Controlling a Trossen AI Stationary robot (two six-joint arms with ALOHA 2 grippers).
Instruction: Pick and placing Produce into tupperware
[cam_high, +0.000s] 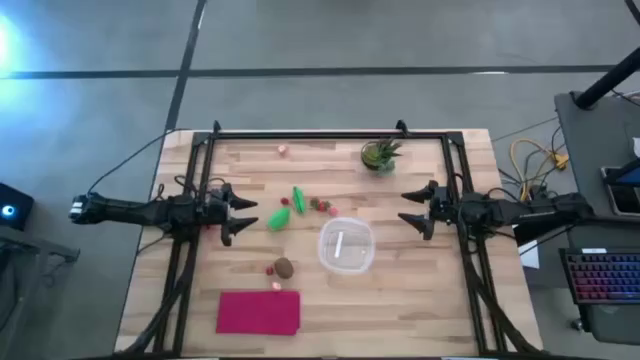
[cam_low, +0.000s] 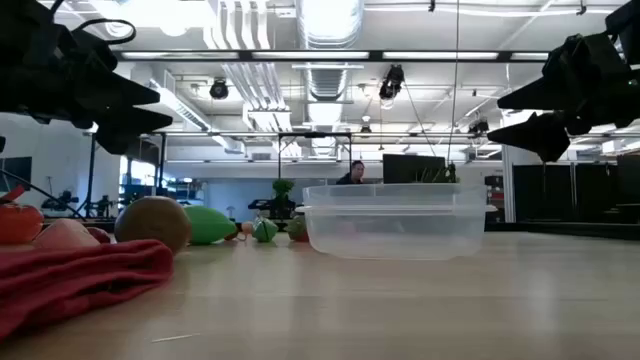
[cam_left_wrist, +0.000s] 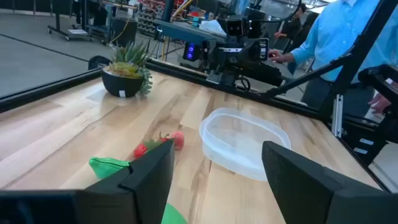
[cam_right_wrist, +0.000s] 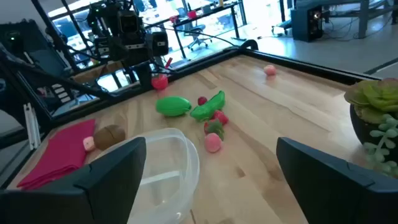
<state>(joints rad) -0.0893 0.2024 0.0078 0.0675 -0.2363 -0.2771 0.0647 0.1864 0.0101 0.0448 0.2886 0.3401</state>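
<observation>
1. The left hand (cam_high: 243, 215) is hovering at the tabletop's (cam_high: 420, 290) left side, fingers parted, holding nothing.
2. The right hand (cam_high: 408, 208) is hovering at the right side, fingers spread wide, gripping nothing.
3. The tupperware (cam_high: 346, 247) is sitting between them, nearer the right hand, with no produce in it.
4. The produce (cam_high: 279, 219) is lying scattered left of the tupperware; a brown piece (cam_high: 284, 267) is resting just above the magenta cloth (cam_high: 259, 311).

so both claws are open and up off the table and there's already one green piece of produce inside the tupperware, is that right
Not quite. The tupperware holds no produce: the high view shows it empty, and the green pieces lie on the table beside it, toward the left claw. The rest stands: the left claw and the right claw are both open, up off the table.
</observation>
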